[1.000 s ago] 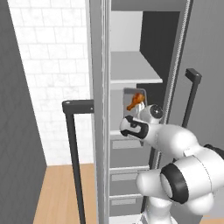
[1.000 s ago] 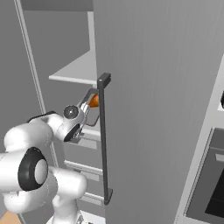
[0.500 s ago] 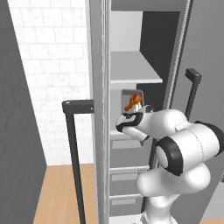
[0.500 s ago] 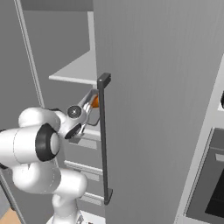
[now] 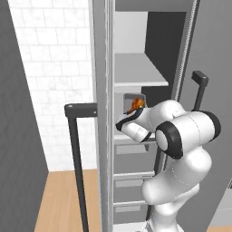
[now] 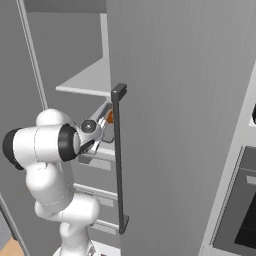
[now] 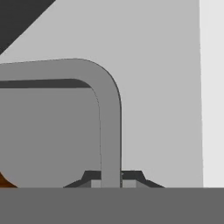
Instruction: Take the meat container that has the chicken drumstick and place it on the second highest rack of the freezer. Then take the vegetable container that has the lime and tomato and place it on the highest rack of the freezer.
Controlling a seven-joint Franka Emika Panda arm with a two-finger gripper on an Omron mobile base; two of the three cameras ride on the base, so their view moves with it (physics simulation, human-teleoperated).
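The meat container (image 5: 132, 100) is a grey open box with the orange-brown chicken drumstick (image 5: 135, 106) in it. It hangs inside the freezer, just under the highest rack (image 5: 138, 73) and over the rack below (image 5: 131, 141). My gripper (image 5: 130, 113) is shut on its rim. In the hand view the grey rim (image 7: 109, 118) runs down between my fingertips (image 7: 93, 180), with a sliver of drumstick (image 7: 3, 182) at the lower left. The right base view has the gripper (image 6: 102, 129) and drumstick (image 6: 109, 118) behind the door handle. The vegetable container is out of view.
The freezer's open door (image 5: 100, 136) stands left of my arm, with a black bar handle (image 5: 75, 154) further left. A second black handle (image 5: 200, 87) is on the right. The neighbouring door (image 6: 180, 125) and its handle (image 6: 119, 160) hem in the arm. Drawers (image 5: 131, 181) lie below.
My elbow and upper arm have risen and swung in towards the freezer. The hand and the meat container have stayed at about the same spot, still gripped.
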